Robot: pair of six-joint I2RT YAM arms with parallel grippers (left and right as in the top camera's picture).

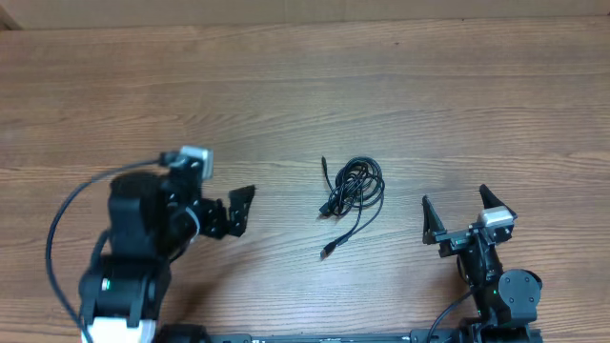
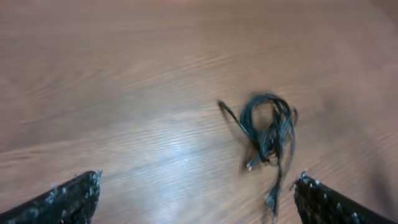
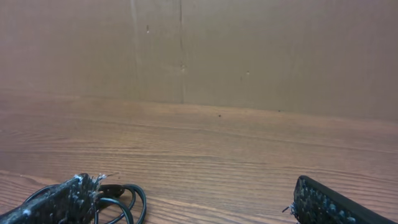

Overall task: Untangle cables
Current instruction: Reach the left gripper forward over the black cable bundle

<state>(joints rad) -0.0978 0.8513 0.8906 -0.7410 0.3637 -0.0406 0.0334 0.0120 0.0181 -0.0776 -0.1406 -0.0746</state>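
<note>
Evidently the left gripper (image 1: 244, 208) and right gripper (image 1: 459, 211), both spread wide and empty, flank the bundled cables (image 1: 353, 188), probably to pull from 2 sides.

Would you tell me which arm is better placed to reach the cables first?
Probably left: the open left gripper faces the cables, which sit between its fingers in its wrist view. The right gripper, also open, points past them toward the wall.

Overhead looks down; both low wrist views share the cables (image 1: 351, 191).
</note>
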